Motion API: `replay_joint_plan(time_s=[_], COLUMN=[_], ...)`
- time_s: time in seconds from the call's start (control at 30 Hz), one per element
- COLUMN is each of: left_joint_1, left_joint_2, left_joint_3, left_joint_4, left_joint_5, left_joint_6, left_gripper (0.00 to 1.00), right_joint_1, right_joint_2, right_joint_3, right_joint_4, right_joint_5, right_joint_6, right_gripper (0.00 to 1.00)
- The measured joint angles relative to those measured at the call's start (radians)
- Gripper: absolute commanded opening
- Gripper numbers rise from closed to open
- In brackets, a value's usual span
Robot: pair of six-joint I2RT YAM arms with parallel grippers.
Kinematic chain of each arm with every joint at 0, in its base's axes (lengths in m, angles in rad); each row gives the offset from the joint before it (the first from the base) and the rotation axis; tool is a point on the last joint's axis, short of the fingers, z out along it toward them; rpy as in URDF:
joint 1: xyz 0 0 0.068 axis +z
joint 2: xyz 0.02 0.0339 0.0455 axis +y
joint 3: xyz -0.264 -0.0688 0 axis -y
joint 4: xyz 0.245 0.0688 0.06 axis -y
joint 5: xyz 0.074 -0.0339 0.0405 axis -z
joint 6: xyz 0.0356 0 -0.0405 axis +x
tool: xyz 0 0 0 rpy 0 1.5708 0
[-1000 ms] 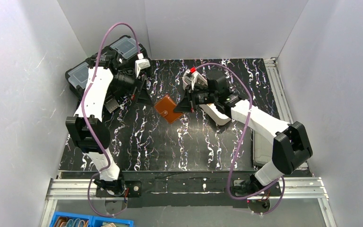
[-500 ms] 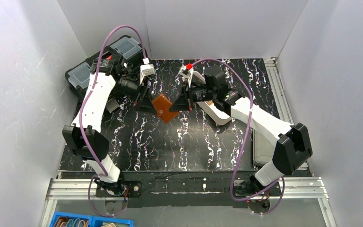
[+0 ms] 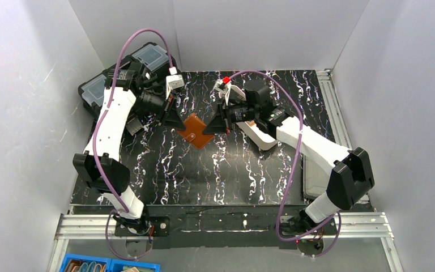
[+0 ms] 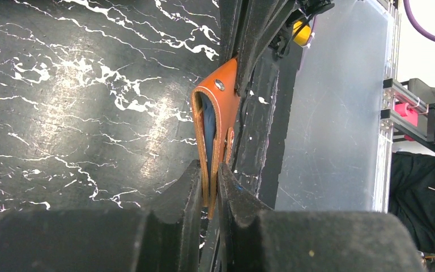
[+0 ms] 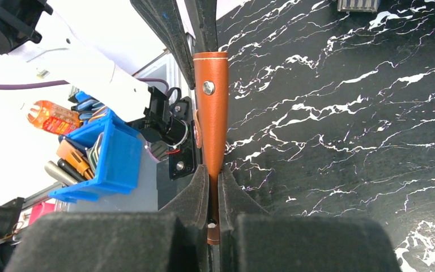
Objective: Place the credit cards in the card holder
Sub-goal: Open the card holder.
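The card holder, a small brown leather wallet with a snap and blue lining, hangs face-up over the middle of the black marbled table, held between both grippers. My left gripper is shut on its left edge; in the left wrist view the fingers pinch the two leather flaps of the card holder. My right gripper is shut on its right side, and in the right wrist view this gripper clamps the card holder near its strap end. No credit cards show clearly in any view.
A black toolbox sits at the back left behind the left arm. A white oblong tray lies under the right forearm. A grey plate lies along the table's right edge. A blue bin of tools stands below the front rail.
My left gripper has shut on the card holder's left edge. The right gripper kept its grip and shifted the card holder slightly left.
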Motion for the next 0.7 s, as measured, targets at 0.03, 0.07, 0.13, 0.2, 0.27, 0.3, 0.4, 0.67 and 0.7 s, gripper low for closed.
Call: replay_joint_plan(time_s=[0.03,0.07,0.13,0.2,0.27,0.3,0.4,0.67,0.7], left_joint_1=[0.0,0.0,0.0,0.0,-0.006,-0.012,-0.02,-0.024,-0.024], left_joint_2=[0.0,0.0,0.0,0.0,0.0,0.0,0.0,0.011,0.018], left_joint_3=[0.0,0.0,0.0,0.0,0.0,0.0,0.0,0.07,0.09], left_joint_4=[0.0,0.0,-0.001,0.0,0.0,0.0,0.0,-0.002,-0.002], left_joint_5=[0.0,-0.001,0.0,0.0,0.009,0.013,0.025,0.035,0.035], left_joint_6=[0.0,0.001,0.003,0.004,0.003,0.0,-0.009,-0.019,-0.018], left_gripper=[0.06,0.0,0.0,0.0,0.0,0.0,0.0,0.0,0.0], right_joint_1=[0.001,0.002,0.003,0.003,0.007,0.012,0.025,0.026,0.025], right_joint_2=[0.0,0.0,0.0,0.0,0.002,0.002,0.002,0.002,0.002], right_joint_3=[0.001,0.002,0.003,0.003,0.003,0.003,0.003,-0.005,-0.01], right_joint_4=[-0.001,-0.001,-0.001,0.001,0.02,0.036,0.076,0.161,0.173], right_joint_5=[0.0,0.0,-0.002,-0.008,-0.019,-0.027,-0.048,-0.098,-0.101], right_joint_6=[0.003,0.006,0.013,0.032,0.049,0.061,0.09,0.137,0.14], right_gripper=[0.03,0.07,0.22,0.31,0.37,0.41,0.43,0.36,0.34])
